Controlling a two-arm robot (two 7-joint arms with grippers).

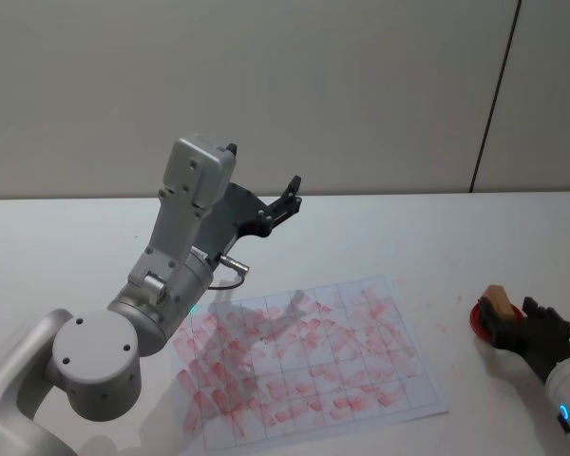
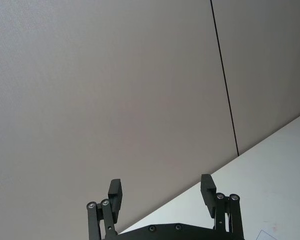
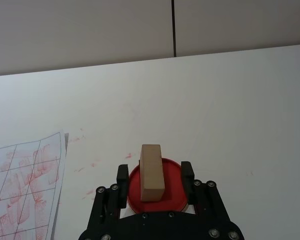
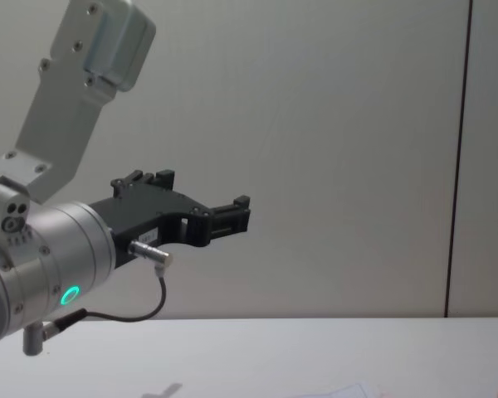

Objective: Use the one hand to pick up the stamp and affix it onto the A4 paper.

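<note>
Stamp (image 3: 151, 175) on red pad (image 3: 173, 186), right pincer (image 3: 155, 171) around it.
Spread apart, not touching it; left pincer (image 2: 161, 197) raised, likewise spread.

I'm seeing a round red ink pad (image 3: 172, 185) sitting on the white table (image 1: 408, 228). Faint red smudges (image 3: 87, 167) are lying just beside the pad, and a plain wall (image 1: 266, 85) with a dark seam (image 1: 494, 95) is standing well behind it.
</note>
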